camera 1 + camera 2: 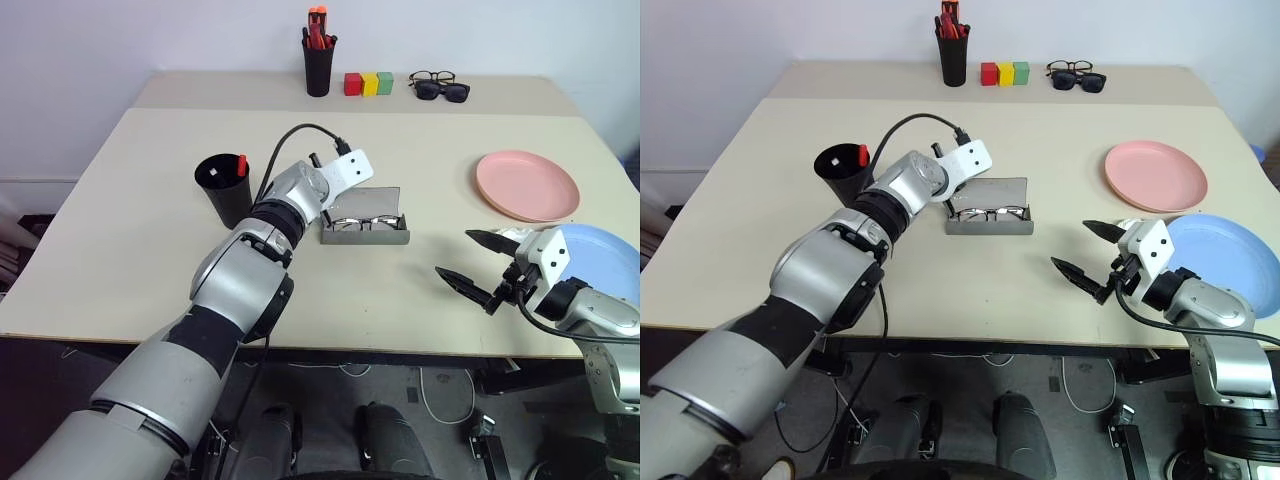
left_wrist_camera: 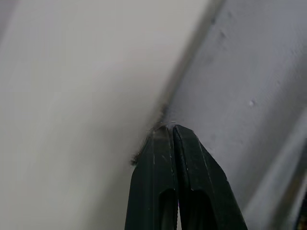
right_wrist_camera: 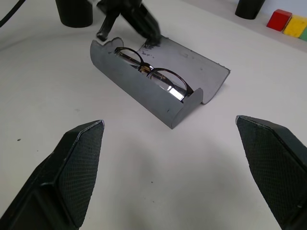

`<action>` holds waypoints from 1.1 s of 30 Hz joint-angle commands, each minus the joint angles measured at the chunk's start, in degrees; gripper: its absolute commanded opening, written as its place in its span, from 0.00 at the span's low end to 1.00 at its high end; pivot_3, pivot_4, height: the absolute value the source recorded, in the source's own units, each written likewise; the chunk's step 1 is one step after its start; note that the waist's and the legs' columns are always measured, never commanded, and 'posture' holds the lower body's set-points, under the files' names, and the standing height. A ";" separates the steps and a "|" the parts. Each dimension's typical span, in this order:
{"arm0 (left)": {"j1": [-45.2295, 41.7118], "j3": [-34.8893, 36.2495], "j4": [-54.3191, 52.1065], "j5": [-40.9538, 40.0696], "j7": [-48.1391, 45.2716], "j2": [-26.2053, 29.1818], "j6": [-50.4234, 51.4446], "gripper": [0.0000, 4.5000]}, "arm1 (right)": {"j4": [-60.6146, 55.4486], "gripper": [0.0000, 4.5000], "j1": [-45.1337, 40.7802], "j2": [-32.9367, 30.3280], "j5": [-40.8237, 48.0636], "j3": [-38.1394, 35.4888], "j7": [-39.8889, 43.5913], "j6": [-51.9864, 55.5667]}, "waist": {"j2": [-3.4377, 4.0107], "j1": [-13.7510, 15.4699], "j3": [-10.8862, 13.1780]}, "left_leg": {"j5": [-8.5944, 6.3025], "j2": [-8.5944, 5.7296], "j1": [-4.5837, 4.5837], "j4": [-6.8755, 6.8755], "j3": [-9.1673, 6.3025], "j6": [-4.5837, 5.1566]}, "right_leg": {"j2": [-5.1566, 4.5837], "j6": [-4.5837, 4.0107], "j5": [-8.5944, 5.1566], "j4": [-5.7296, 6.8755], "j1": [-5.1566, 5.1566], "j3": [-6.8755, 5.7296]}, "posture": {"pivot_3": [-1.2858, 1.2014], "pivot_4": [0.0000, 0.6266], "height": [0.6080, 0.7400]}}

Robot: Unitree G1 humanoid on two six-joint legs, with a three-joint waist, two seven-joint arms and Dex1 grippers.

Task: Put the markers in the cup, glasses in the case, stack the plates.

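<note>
The grey case [image 3: 144, 93] lies open in the middle of the table, and the wire-rimmed glasses [image 3: 151, 72] rest inside it. My left gripper [image 2: 168, 128] is shut, with its tips against the far edge of the case's flat lid [image 1: 372, 197]. The black cup [image 1: 222, 188] stands to the left of the case, and a red-capped marker [image 1: 241, 164] pokes out of it. At the right, the pink plate [image 1: 527, 185] lies beside the blue plate [image 1: 605, 262], each flat on the table. My right gripper [image 1: 470, 258] hovers open near the front edge, just left of the blue plate and pointing toward the case.
At the table's back stand a black pen holder [image 1: 318, 66] with red-orange pens, three coloured blocks [image 1: 368, 83], dark sunglasses [image 1: 443, 92] and a black-framed pair [image 1: 432, 77]. The left arm's black cable [image 1: 290, 135] arches over the table between cup and case.
</note>
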 commanded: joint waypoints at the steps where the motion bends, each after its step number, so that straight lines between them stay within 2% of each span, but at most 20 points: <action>1: -0.09 0.33 -1.02 -0.25 -1.15 -0.06 0.22 0.01 | -0.16 1.00 -0.67 -0.35 0.19 -0.02 0.38 -1.01 | 0.00 0.02 0.00 | 0.00 0.00 0.00 0.00 0.00 0.00 | -0.01 0.00 0.00 0.00 0.00 0.00 | 0.52 0.24 1.00; 14: -0.36 -3.05 -4.20 1.00 -8.84 -1.20 -5.68 0.01 | 0.40 1.00 -1.39 -0.35 -0.19 0.61 0.56 -1.39 | 0.01 -0.01 0.00 | 0.00 -0.01 0.00 0.01 0.01 0.00 | 0.00 0.00 0.00 0.00 0.00 0.00 | 0.52 0.24 1.00; 16: 0.05 -3.36 -6.19 0.12 -12.31 -1.50 -6.38 0.01 | 0.30 1.00 -1.31 -0.22 -0.30 0.79 0.48 -1.42 | 0.01 -0.01 -0.01 | 0.00 -0.01 0.00 0.00 0.01 0.00 | 0.00 0.00 0.00 0.00 0.00 0.00 | 0.52 0.24 1.00; 20: 1.30 -3.91 -8.90 -0.53 -16.67 -1.67 -5.78 0.01 | 0.35 1.00 -1.40 -0.20 -0.20 0.76 0.46 -1.35 | 0.02 -0.02 -0.01 | 0.00 -0.01 0.00 0.01 0.01 0.00 | 0.00 0.00 0.00 0.00 0.00 0.00 | 0.52 0.24 1.00; 28: 3.61 -4.54 -10.09 -1.27 -18.41 -3.21 -4.64 0.01 | 0.65 1.00 -2.07 0.13 -0.56 1.16 0.00 -1.58 | 0.04 0.04 -0.02 | 0.00 0.00 0.01 0.02 0.01 0.00 | 0.00 0.00 0.00 0.01 0.00 0.01 | 0.52 0.24 1.00; 33: 5.91 -5.63 -13.20 -2.08 -25.66 -4.24 -4.70 0.01 | 0.32 1.00 -1.56 0.12 -0.54 1.04 -0.29 -1.78 | 0.05 0.04 -0.03 | 0.00 0.00 0.01 0.02 0.01 0.00 | 0.00 0.00 0.00 0.01 0.00 0.00 | 0.52 0.24 1.00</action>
